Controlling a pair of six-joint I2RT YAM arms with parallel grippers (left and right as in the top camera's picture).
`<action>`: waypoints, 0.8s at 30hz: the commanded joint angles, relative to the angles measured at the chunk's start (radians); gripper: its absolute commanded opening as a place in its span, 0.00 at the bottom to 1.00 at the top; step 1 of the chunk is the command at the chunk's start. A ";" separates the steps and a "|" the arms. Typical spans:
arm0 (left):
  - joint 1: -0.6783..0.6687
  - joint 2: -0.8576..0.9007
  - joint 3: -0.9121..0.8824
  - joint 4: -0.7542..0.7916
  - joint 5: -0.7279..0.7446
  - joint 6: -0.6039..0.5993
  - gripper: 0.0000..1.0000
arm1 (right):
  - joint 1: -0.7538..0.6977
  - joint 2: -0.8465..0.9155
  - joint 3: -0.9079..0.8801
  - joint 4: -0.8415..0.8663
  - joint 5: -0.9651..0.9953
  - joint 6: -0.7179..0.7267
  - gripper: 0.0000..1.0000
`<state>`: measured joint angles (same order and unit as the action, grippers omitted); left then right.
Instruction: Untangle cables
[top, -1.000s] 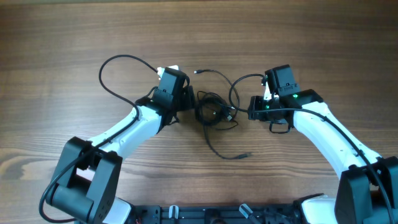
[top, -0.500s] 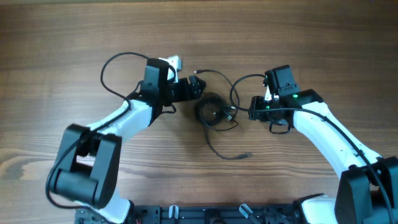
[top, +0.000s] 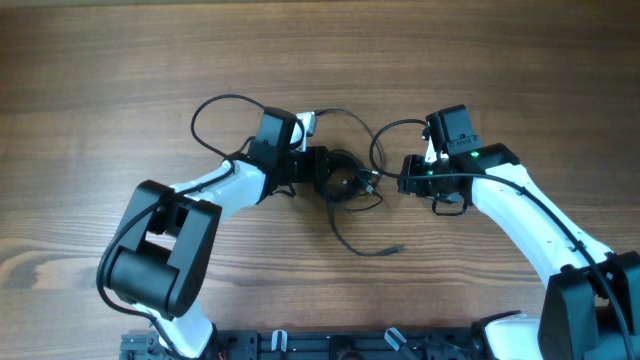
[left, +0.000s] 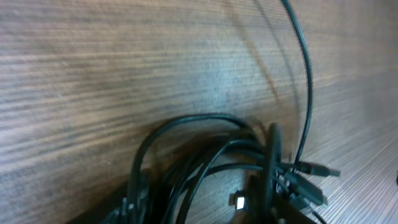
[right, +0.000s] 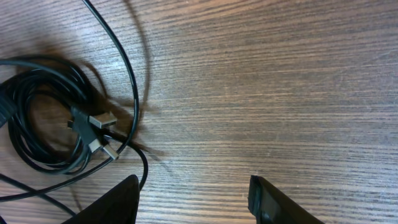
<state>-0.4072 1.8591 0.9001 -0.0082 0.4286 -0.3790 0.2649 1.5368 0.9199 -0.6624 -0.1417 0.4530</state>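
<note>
The cables form a small black coil (top: 345, 180) at the table's middle. A thin loop (top: 377, 150) rises to the right of the coil, and a loose tail ends in a plug (top: 398, 248) nearer the front. My left gripper (top: 318, 165) is at the coil's left edge. In the left wrist view the coil (left: 205, 155) fills the bottom, and its cords lie between the blurred open fingers (left: 199, 205). My right gripper (top: 403, 178) is open and empty just right of the coil (right: 43, 124). Its fingers (right: 193, 199) are over bare wood, near two plug ends (right: 99, 121).
A thicker black arm wire (top: 215, 108) loops behind the left wrist. A thin strand with a plug (top: 318, 114) runs behind the coil. The arm bases and a black rail (top: 350, 345) line the front edge of the wooden table (top: 500, 60).
My left gripper swung away behind the coil, then came forward onto its left edge. The right arm and the cables have stayed put.
</note>
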 joint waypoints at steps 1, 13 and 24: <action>-0.023 0.034 -0.010 -0.015 -0.019 0.002 0.33 | -0.003 -0.016 0.008 -0.009 -0.016 0.016 0.59; -0.022 -0.329 -0.010 0.006 0.037 0.035 0.04 | -0.003 -0.016 0.008 0.161 -0.127 -0.015 0.62; -0.023 -0.457 -0.010 -0.191 0.076 0.035 0.04 | -0.005 -0.016 0.008 0.409 -0.563 0.002 0.64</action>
<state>-0.4274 1.4235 0.8883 -0.1444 0.4816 -0.3569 0.2649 1.5360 0.9192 -0.2543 -0.7155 0.3714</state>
